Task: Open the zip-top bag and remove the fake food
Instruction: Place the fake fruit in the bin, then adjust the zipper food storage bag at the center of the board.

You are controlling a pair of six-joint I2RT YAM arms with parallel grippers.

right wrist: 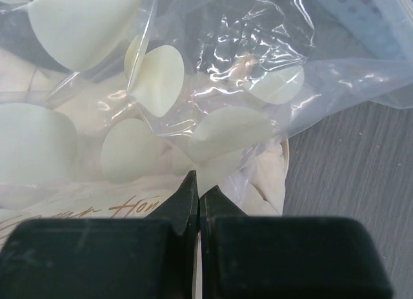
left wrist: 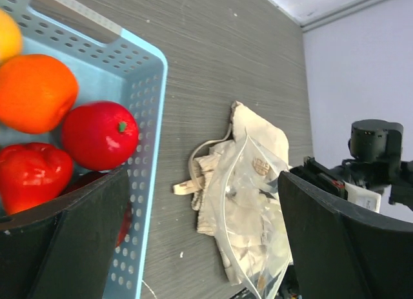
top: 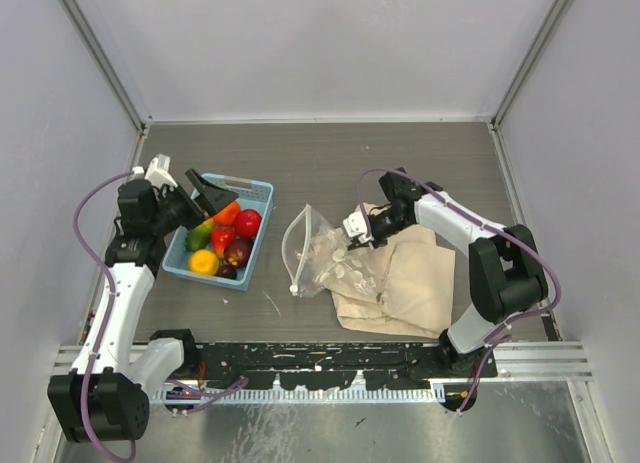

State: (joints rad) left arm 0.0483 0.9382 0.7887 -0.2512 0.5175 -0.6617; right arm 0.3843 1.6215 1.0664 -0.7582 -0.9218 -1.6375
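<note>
At the middle of the dark grey bench, find a small, clear, crinkly zip-top bag with white oval pieces inside, lying partly over a beige cloth drawstring bag, with its mouth gaping toward the left and its zip strip parted. Judged already opened. Not empty yet: loose white pieces and beige cloth visible through the plastic in the right wrist view.

To the left, well apart from the zip-top bag, see a light blue perforated plastic basket holding the glossy plastic fake food: two red pieces, one orange, one yellow, one green, two dark maroon, all bunched together inside. Nothing of that kind spotted loose on the bench or in the drawstring bag.

Over the far left part of the basket, note the left claw, spread wide and holding nothing. At the far right edge of the zip-top bag, note the right claw, closed tight, seemingly pinching a fold of the clear plastic. Hard to confirm the depth of that pinch from the wrist view.

Judged not yet finished: opening done, removal not done. Left to do: taking out the white pieces, letting go of the bag and drawing both arms clear.
</note>
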